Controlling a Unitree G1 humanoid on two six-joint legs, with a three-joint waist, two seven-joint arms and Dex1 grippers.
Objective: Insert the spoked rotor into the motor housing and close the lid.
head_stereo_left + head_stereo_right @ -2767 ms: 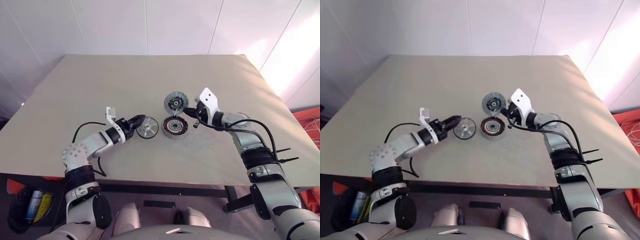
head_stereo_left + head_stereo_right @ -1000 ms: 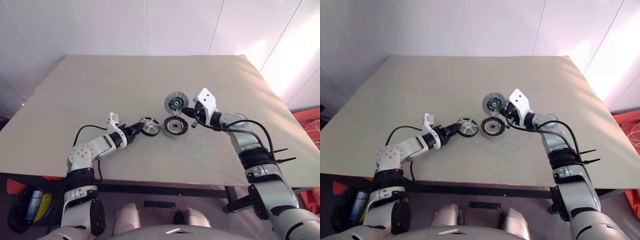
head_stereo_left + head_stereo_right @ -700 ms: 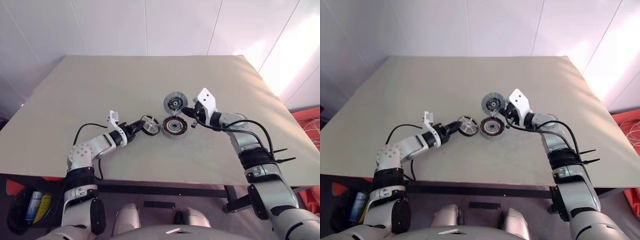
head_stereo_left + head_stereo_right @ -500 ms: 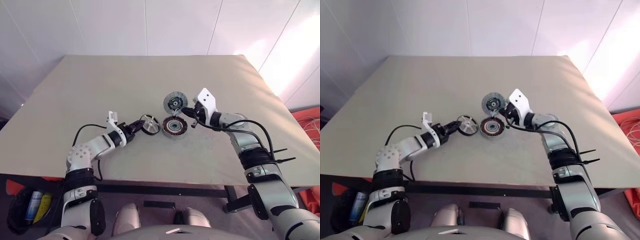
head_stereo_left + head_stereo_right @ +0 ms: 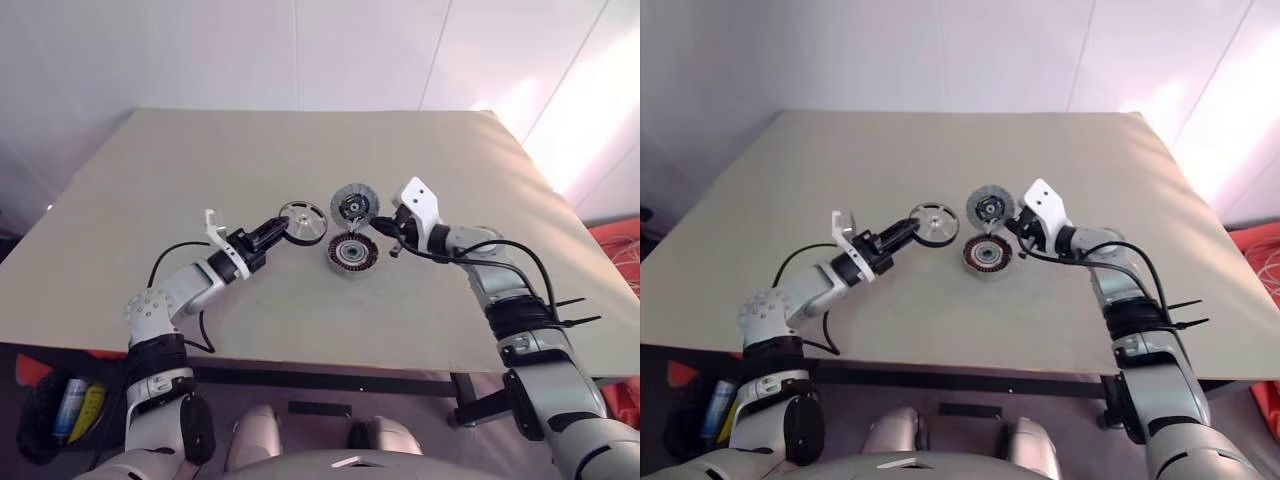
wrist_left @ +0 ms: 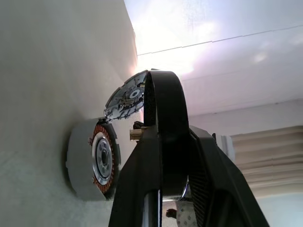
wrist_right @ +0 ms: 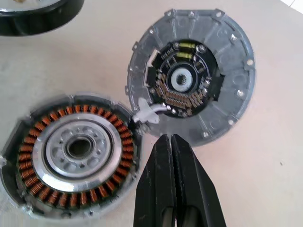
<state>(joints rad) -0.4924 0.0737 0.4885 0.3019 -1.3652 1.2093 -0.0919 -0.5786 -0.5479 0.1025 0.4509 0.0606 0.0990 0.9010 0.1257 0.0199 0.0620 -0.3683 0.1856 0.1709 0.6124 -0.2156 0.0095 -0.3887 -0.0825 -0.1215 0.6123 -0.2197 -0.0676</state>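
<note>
Since a second ago the left gripper (image 5: 280, 229) has lifted the spoked rotor (image 5: 302, 221) up and toward the centre of the frame. It now hangs higher in the picture, left of the open lid (image 5: 353, 207), where before it sat lower, level with the motor housing (image 5: 351, 254). The right gripper (image 5: 385, 231) has drawn slightly to the right, away from the housing.

In the head views, a beige table (image 5: 180, 170) fills the middle of the frame against white wall panels. The left arm reaches in from the lower left. Its two black fingers are clamped on the rotor's black rim, and the rotor's silvery spoked face is turned toward the camera. In the left wrist view the rotor (image 6: 161, 123) is seen edge-on between the fingers (image 6: 208, 175), with the housing (image 6: 94, 161) and lid (image 6: 125, 97) beyond it.

The housing rests on the table just right of centre, its ring of copper-brown windings and silvery centre facing up. The lid stands tilted open above it in the frame, joined at the housing's upper edge.

The right arm comes in from the lower right. Its fingers are pressed together and hold nothing. In the right wrist view their tips (image 7: 171, 142) lie just below the lid (image 7: 191, 80), near the small hinge piece that links it to the housing (image 7: 71, 156). The lid's inner face shows pale radial segments around a green-black centre. The rotor's black rim (image 7: 40, 19) shows in the upper left corner of that view.
</note>
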